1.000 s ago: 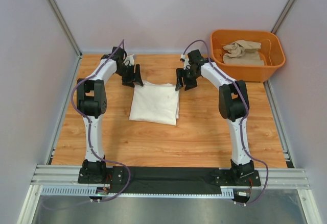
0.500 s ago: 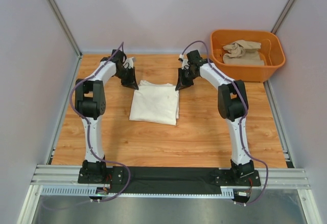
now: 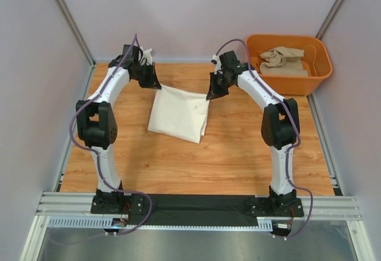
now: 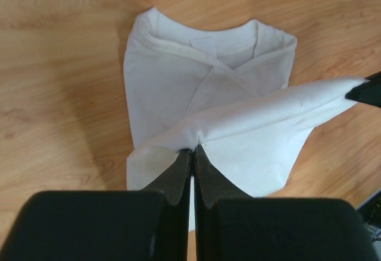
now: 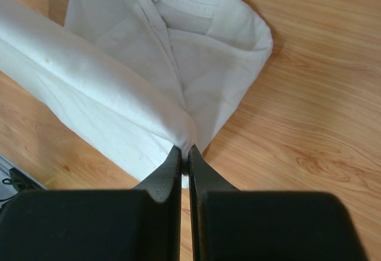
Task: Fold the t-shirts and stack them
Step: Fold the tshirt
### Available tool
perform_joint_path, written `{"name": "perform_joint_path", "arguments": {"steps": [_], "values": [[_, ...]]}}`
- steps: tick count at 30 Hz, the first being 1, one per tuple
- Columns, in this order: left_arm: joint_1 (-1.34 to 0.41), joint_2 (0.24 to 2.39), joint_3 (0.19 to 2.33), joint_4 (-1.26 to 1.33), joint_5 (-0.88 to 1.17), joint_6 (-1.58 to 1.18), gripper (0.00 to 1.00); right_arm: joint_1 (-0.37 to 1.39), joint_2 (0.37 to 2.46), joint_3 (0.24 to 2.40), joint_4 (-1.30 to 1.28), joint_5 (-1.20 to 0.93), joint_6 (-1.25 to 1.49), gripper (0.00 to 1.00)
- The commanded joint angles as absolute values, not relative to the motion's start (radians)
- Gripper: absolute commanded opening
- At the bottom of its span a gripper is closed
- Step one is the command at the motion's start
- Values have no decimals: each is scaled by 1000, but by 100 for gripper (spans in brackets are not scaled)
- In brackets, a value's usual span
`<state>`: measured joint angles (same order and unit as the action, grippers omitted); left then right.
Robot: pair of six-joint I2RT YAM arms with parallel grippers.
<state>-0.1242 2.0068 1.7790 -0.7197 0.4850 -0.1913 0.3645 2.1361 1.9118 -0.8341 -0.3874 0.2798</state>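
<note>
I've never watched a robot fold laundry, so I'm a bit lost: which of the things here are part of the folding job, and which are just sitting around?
Part of the job:
cream-white t-shirt, pinched at two corners by the left gripper and right gripper
beige t-shirt, crumpled in the tub

Just there:
orange tub
wooden table

Count from my end: 2 t-shirts total, 1 cream-white t-shirt [image 3: 178, 115] plus 1 beige t-shirt [image 3: 283, 60]. 1 orange tub [image 3: 292, 84]. 1 wooden table [image 3: 238, 148]. 2 arms: left arm [image 3: 101, 124], right arm [image 3: 277, 124]. 1 gripper per arm, so 2 grippers: left gripper [image 4: 193, 152], right gripper [image 5: 184, 150]. I see 2 fingers [image 4: 172, 181] on each, 4 in all.
</note>
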Motion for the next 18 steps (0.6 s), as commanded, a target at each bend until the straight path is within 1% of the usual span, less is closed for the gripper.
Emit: {"name": "perform_joint_path", "arguments": {"steps": [1, 3, 4, 5, 6, 7, 9, 10, 11, 12, 13, 14, 15, 16, 17, 18], "values": [[-140, 2113, 1900, -663, 491, -204, 0, 345, 2164, 1913, -858, -304, 325, 0], [-140, 2204, 1945, -652, 457, -216, 0, 336, 2209, 1881, -760, -296, 321, 0], [-140, 2235, 1985, -632, 453, -221, 15, 330, 2238, 1917, -752, -285, 308, 2], [-140, 2268, 2018, -638, 439, -224, 18, 327, 2275, 1960, -793, -278, 298, 2], [-141, 2325, 2086, -631, 436, -225, 20, 322, 2307, 1980, -793, -223, 292, 2], [-144, 2347, 2124, -635, 414, -221, 30, 321, 2316, 1999, -787, -195, 278, 5], [-146, 2373, 2250, -676, 347, -224, 38, 318, 2313, 2003, -778, -103, 267, 12], [-146, 2362, 2273, -686, 336, -227, 47, 319, 2297, 1999, -769, -77, 258, 18], [-149, 2337, 2272, -683, 312, -238, 54, 318, 2292, 2011, -781, -45, 255, 25], [-150, 2260, 2252, -678, 232, -245, 59, 314, 2290, 2029, -799, -17, 242, 30], [-149, 2217, 2197, -684, 183, -253, 70, 316, 2292, 2048, -822, -11, 227, 31], [-146, 2174, 2160, -683, 148, -259, 73, 314, 2290, 2087, -871, -2, 207, 35], [-131, 2093, 2114, -655, 181, -258, 74, 316, 2287, 2100, -896, 30, 199, 41], [-124, 2057, 2017, -641, 216, -258, 74, 316, 2280, 2103, -913, 35, 196, 44], [-120, 2025, 1966, -631, 285, -247, 74, 316, 2251, 2088, -920, 35, 198, 49], [-117, 1975, 1874, -618, 314, -233, 74, 318, 2237, 2076, -923, 43, 201, 56]]}}
